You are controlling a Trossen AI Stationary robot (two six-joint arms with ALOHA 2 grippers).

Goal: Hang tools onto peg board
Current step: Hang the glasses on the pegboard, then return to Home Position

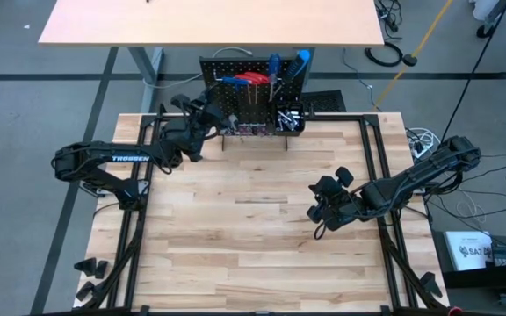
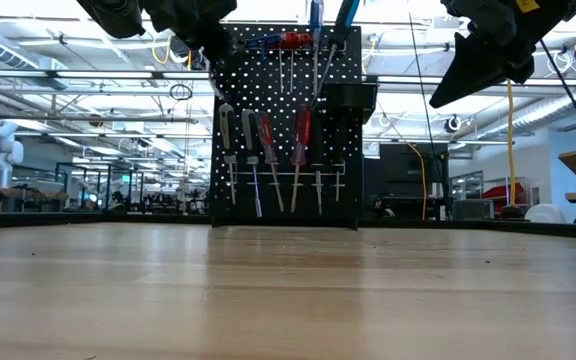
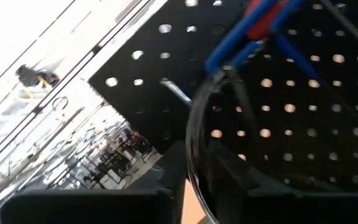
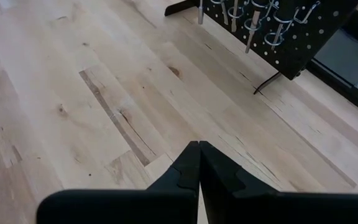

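The black peg board [image 1: 251,98] stands upright at the table's far edge, with red and blue screwdrivers [image 2: 298,135] hanging on its hooks and a small black bin [image 1: 290,119] on its right. My left gripper [image 1: 207,109] is up at the board's upper left corner, opening around the black wire loop [image 3: 199,118]. The loop's far end [image 3: 224,72] lies near the blue handles [image 3: 247,37] and a silver hook [image 3: 176,92]. My right gripper [image 4: 199,163] is shut and empty above the table's right middle [image 1: 325,207]. My left gripper has the wire loop's near part [image 3: 190,163] between its two parting fingers. The fingers point at the board's face, and the loop sticks out ahead of them, lifted clear of the table. I cannot tell whether its far end touches a hook.
The board's small feet [image 4: 267,82] stand on the wooden table [image 1: 235,237]. Metal frame rails [image 1: 385,184] run along the table's left and right sides. A second table [image 1: 209,22] stands behind the board. Bare wood lies between the arms.
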